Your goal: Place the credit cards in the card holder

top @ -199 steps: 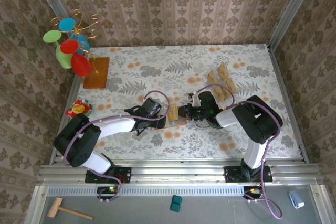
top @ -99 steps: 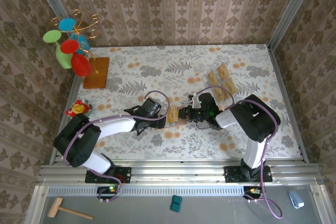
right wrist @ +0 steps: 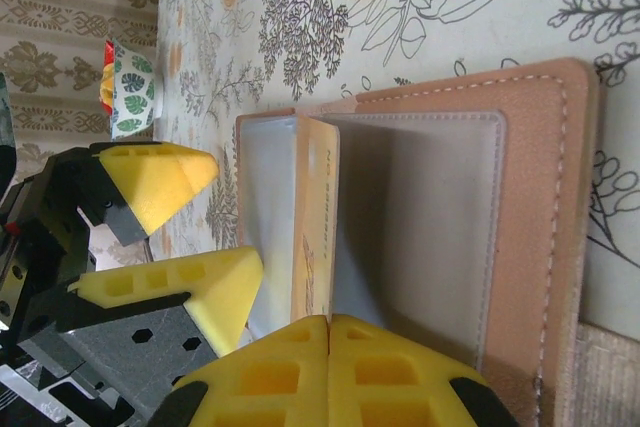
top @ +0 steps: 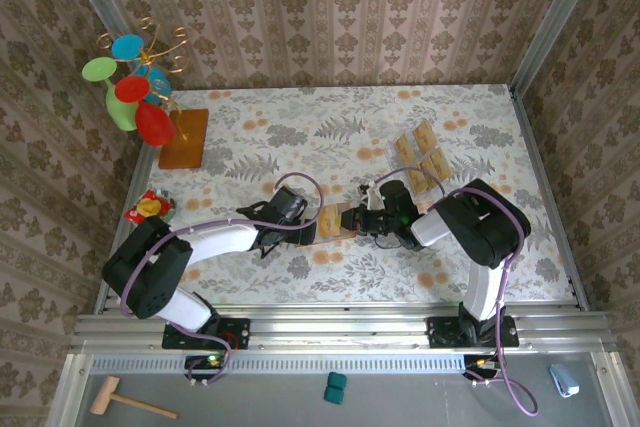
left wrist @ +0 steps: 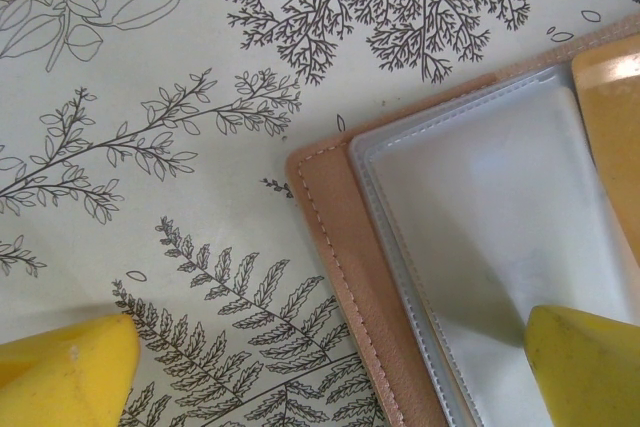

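Card holder lies open on the tabletop, stitched tan leather rim around clear pockets, which face up. One card sits at the holder's middle, between two clear pocket panels. We cannot tell whether it lies flat, tilts, or is slipped under a panel. In the left wrist view the same card is at the picture's right edge.

Right jaws are closed, yellow pads pressed flat together, tips right at the card's near end over the holder. We cannot tell whether they pinch the card.

Left jaws stand wide apart: one pad is over the holder's clear pocket, the other is over bare tabletop just beside the holder's stitched corner. Contact unclear.

The left arm comes in at the holder's left side, the right arm at its right side.

Spare cards sit in a clear tray beyond the holder and to its right, well apart from it. A wooden board carrying a stand of coloured discs is far to the holder's left and beyond it.
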`<state>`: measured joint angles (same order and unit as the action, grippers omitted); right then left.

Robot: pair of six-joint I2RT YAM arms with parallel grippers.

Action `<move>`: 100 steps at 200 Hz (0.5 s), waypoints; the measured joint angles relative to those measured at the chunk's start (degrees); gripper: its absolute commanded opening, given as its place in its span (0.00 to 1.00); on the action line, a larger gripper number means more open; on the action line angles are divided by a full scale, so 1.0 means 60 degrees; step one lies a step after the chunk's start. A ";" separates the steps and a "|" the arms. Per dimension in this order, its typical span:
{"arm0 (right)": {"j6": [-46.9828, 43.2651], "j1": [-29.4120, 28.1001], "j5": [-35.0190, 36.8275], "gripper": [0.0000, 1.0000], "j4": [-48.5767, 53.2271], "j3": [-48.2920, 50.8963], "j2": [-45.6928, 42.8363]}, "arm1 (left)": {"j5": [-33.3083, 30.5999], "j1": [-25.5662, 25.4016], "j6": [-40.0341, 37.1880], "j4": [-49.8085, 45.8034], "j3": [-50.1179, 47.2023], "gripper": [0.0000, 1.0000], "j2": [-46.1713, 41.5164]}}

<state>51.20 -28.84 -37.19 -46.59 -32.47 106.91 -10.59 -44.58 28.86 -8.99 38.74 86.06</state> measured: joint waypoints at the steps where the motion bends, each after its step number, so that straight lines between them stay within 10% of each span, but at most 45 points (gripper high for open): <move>1: 0.0000 0.0000 -0.0007 0.00 -0.0004 0.0000 0.0000 | 0.0004 0.0000 0.0000 0.0000 0.0000 1.00 0.0000; 100: 0.0007 0.0036 -0.0364 0.00 -0.0302 -0.0015 0.0273 | 0.0004 0.0000 0.0000 0.0000 0.0000 1.00 0.0000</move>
<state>51.24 -28.62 -39.38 -48.40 -32.56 108.55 -10.57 -44.58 28.86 -8.99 38.74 86.06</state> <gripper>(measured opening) 0.066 0.999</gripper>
